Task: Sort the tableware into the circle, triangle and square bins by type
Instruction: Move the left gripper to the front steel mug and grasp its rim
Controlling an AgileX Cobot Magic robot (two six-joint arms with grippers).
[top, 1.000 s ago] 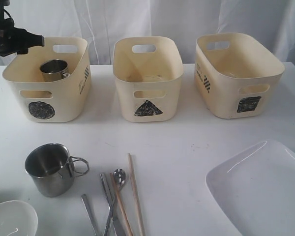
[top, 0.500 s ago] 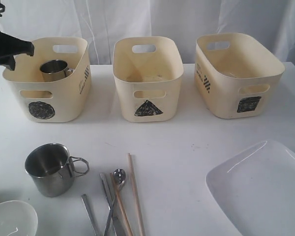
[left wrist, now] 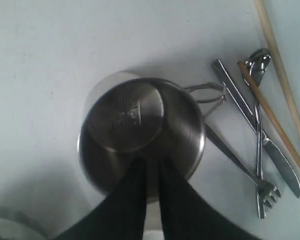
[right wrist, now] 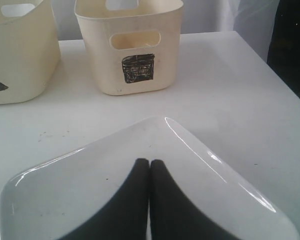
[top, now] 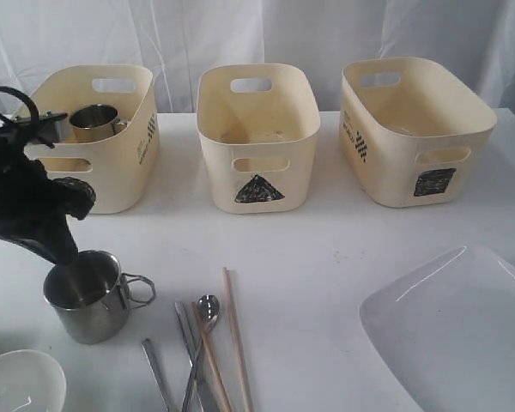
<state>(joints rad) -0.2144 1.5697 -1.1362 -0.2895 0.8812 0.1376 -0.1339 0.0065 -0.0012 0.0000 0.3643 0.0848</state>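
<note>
Nearest edge, left of the exterior view: we list a glossy white round bowl (top: 17, 382), cut by the frame. Beside it, towards the middle, lies a loose bundle of cutlery: a steel fork (left wrist: 265, 192), a steel table knife (left wrist: 285, 172), a steel spoon (top: 208, 307) and two pale wooden chopsticks (top: 237, 335), overlapping on the white table (top: 326, 245). Right of these, well apart, is a large white rounded-square plate (top: 455, 330). The right gripper (right wrist: 149, 162) hovers over it, its black fingers pressed flat together, holding nothing.

Next back, on the left: a shiny steel handled mug (top: 90, 300), upright, its wire handle towards the cutlery. The left gripper (top: 66, 251) reaches down at its rim on the side away from the handle. Its fingers stand with only a slit between them, and we cannot tell whether they pinch the mug's wall.

Far row, left to right: a cream plastic tub marked with a black scribbled circle (top: 120, 184), holding a second steel mug (top: 94, 122); a like tub marked with a triangle (top: 216, 167); a like tub marked with a square (top: 390, 163). The three stand apart from one another. Behind them hangs a white curtain (top: 326, 34).
</note>
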